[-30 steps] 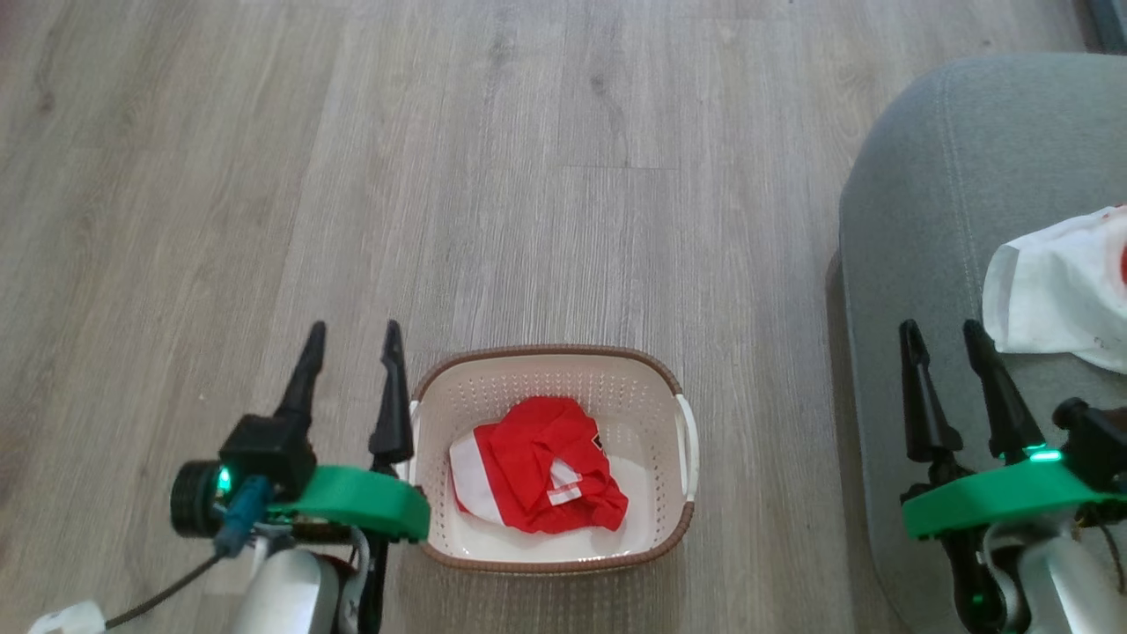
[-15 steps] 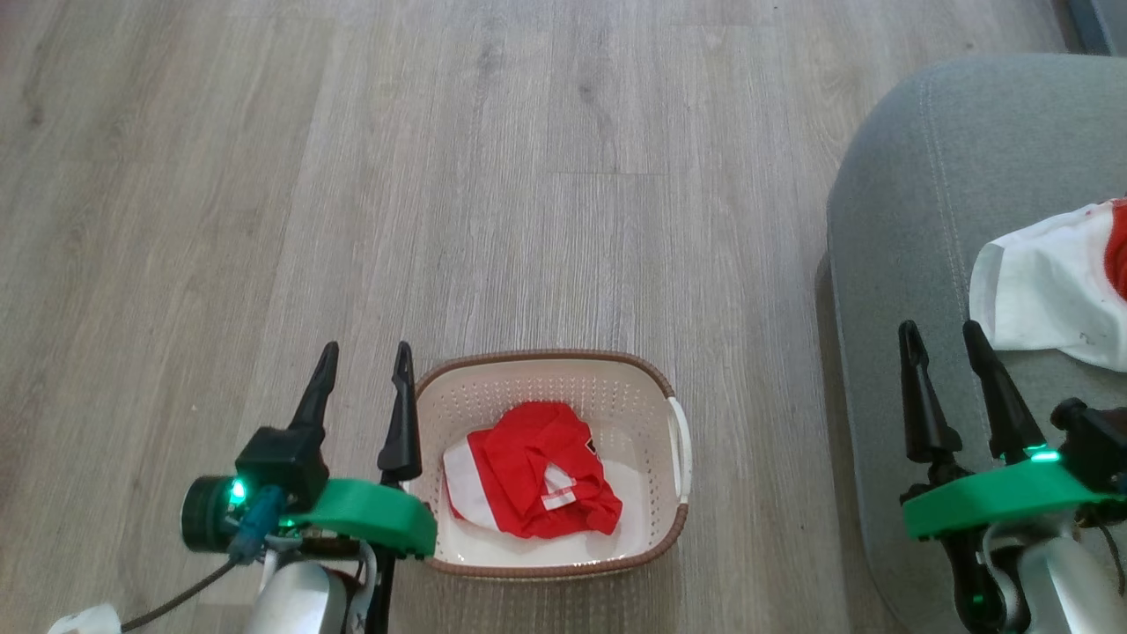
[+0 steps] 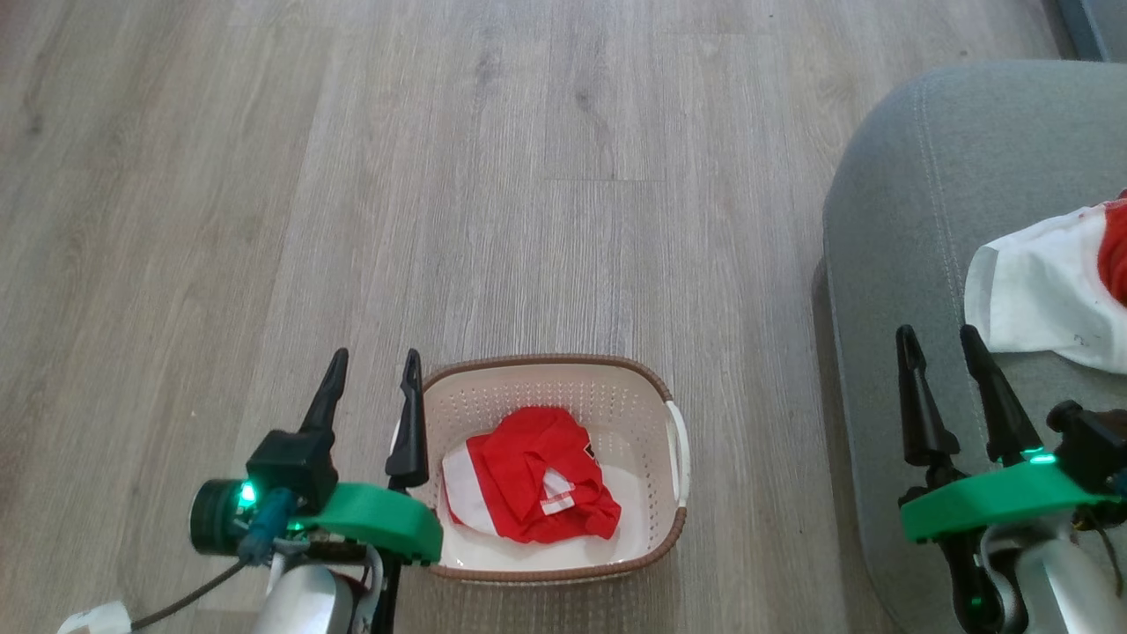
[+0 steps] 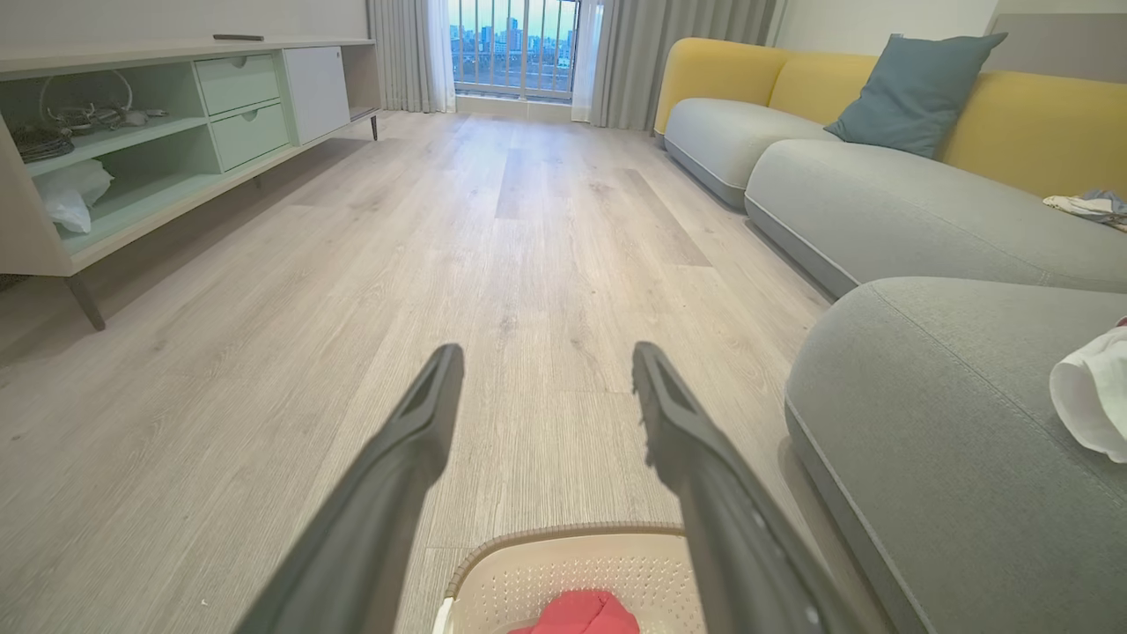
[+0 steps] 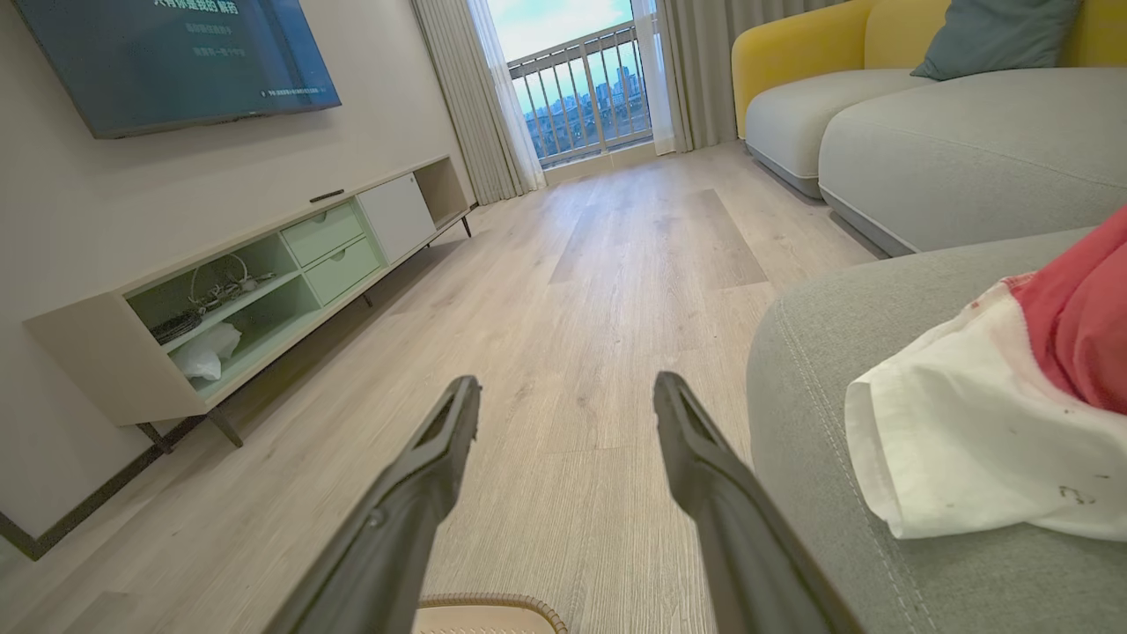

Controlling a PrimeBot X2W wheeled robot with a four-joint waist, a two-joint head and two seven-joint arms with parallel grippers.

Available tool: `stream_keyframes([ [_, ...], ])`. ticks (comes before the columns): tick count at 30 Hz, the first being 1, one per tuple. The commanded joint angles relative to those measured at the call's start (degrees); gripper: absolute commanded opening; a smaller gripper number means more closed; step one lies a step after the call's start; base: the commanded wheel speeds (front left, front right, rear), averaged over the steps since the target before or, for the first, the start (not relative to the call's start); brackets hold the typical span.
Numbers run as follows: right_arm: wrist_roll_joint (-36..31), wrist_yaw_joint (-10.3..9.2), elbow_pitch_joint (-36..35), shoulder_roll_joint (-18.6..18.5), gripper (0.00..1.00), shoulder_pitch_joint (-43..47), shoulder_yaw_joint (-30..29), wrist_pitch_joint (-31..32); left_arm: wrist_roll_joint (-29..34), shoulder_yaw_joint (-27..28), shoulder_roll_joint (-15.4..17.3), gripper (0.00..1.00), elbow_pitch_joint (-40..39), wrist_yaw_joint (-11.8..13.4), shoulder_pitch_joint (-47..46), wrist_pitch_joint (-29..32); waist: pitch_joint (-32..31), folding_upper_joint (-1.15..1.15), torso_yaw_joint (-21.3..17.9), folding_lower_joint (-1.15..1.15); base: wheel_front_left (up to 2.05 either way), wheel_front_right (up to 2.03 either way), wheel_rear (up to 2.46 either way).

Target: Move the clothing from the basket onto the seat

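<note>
Head view: basket point(image 3: 548, 387) sits on the wood floor point(image 3: 352, 176), low centre, w/ one red-and-white garment point(image 3: 528, 484) crumpled inside it, mostly red up, white panel at its left edge. Nothing grips it. Left pincer point(image 3: 375, 354) hangs just beside the basket's left wall, fingers spread wide & empty. Its inner finger overlaps the left rim in this view; can't tell if they touch. Right pincer point(image 3: 937, 332) shows against the seat point(image 3: 889, 264) at far right, jaws also wide, holding nothing. Second garment point(image 3: 1030, 299) lies on the seat, mostly white side up w/ red at the frame edge, near the right pincer's outer fingertip but apart from it. Seat & basket are apart, w/ a strip of floor btwn.

Left wrist view: both fingers rise w/ a clear gap. The basket's far rim & a bit of red cloth show low btwn them. Seat at right. Beyond it are a grey sofa point(image 4: 880, 202) w/ yellow back, a blue-grey cushion point(image 4: 916, 88) & a pale-green TV cabinet point(image 4: 132, 132) at left.

Right wrist view: fingers wide, bare floor btwn, second garment on the seat at right, wall TV point(image 5: 176, 53) upper left.
</note>
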Motion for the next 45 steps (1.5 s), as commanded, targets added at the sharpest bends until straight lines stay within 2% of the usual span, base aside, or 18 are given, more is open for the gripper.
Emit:
stream_keyframes([
  [1,-0.56,-0.01,-1.60,-1.12,1.00,-0.39,1.21,-0.53,0.11,1.57,0.02,1.00,-1.71,-0.11,-1.02,-0.28,-0.05,0.00,-0.02,0.00,0.00,0.00,0.00],
  [13,-0.27,-0.01,-1.81,-1.96,1.00,-1.02,1.75,-0.53,-0.30,0.88,0.02,1.00,-1.08,-0.40,-1.58,-0.28,1.20,0.00,-0.16,0.00,0.00,0.00,0.00],
  [21,-1.54,-0.01,-2.45,-5.47,1.00,-2.80,4.12,-0.53,-0.86,-3.13,0.02,1.00,5.04,-1.21,-3.77,-0.28,5.82,0.00,-0.83,0.00,0.00,0.00,0.00],
  [24,-1.39,-0.01,-3.27,-6.68,1.00,-3.88,4.13,-0.53,-1.21,-5.84,0.02,1.00,9.04,-0.97,-6.03,-0.28,9.98,0.00,-1.15,0.00,0.00,0.00,0.00],
  [28,-0.69,-0.01,-5.62,-9.50,1.00,-5.93,6.48,-0.53,-2.23,-8.94,0.02,1.00,14.89,0.74,-9.87,-0.28,16.23,0.00,-1.91,0.00,0.00,0.00,0.00],
  [33,0.12,-0.01,-7.63,-11.93,1.00,-8.48,5.99,-0.53,-3.18,-13.54,0.02,1.00,22.48,1.65,-16.41,-0.28,24.93,0.00,-2.87,0.00,0.00,0.00,0.00],
  [45,0.04,-0.01,-12.06,-12.77,1.00,-13.30,7.81,-0.53,-8.02,-22.28,0.02,1.00,41.46,2.17,-33.99,-0.28,40.48,0.00,-7.10,0.00,0.00,0.00,0.00],
])
